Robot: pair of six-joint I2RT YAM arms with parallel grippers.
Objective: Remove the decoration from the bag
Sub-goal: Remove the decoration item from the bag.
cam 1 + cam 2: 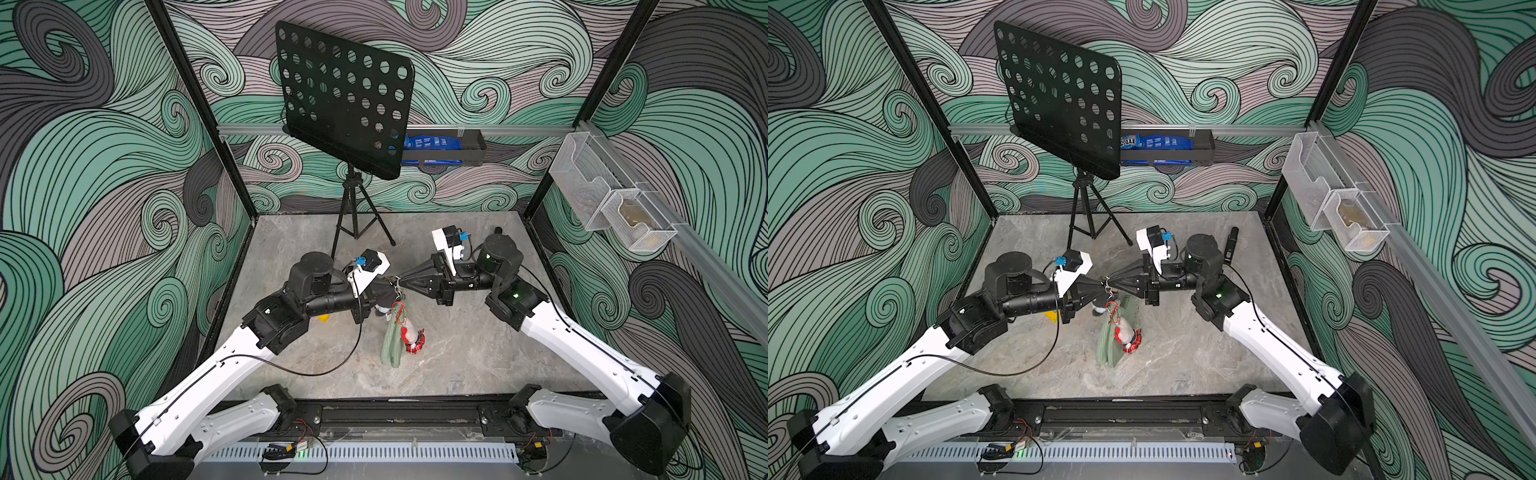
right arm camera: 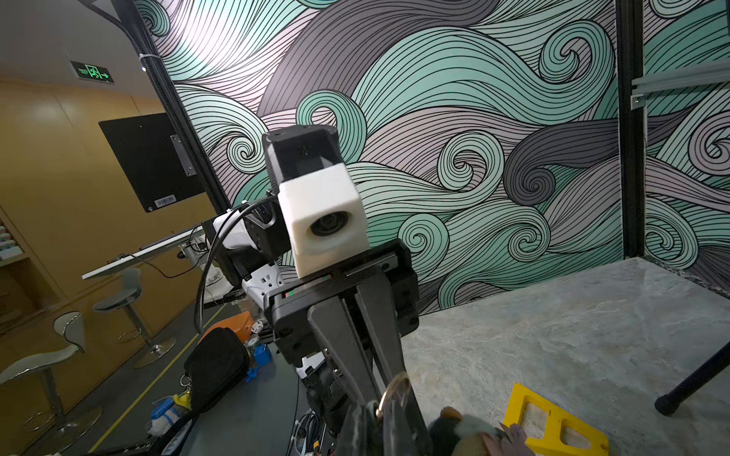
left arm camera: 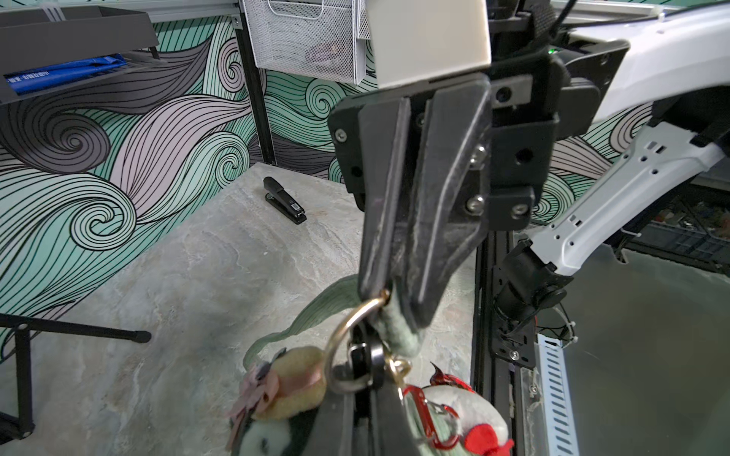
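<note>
Sage-green bag strap [image 3: 397,333] sits clamped in right tool [image 3: 395,300], left tool [image 2: 389,396] pinching ring [image 3: 347,331].

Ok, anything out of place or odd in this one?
Nothing spilled or broken. The sage-green cloth bag hangs bunched from the jaws of the right gripper, plush charms crowding its metal ring. A black stapler lies apart near the back of the grey marble-look table.

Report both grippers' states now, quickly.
Left gripper: closed on the metal ring.
Right gripper: closed on the green strap of the bag.
</note>
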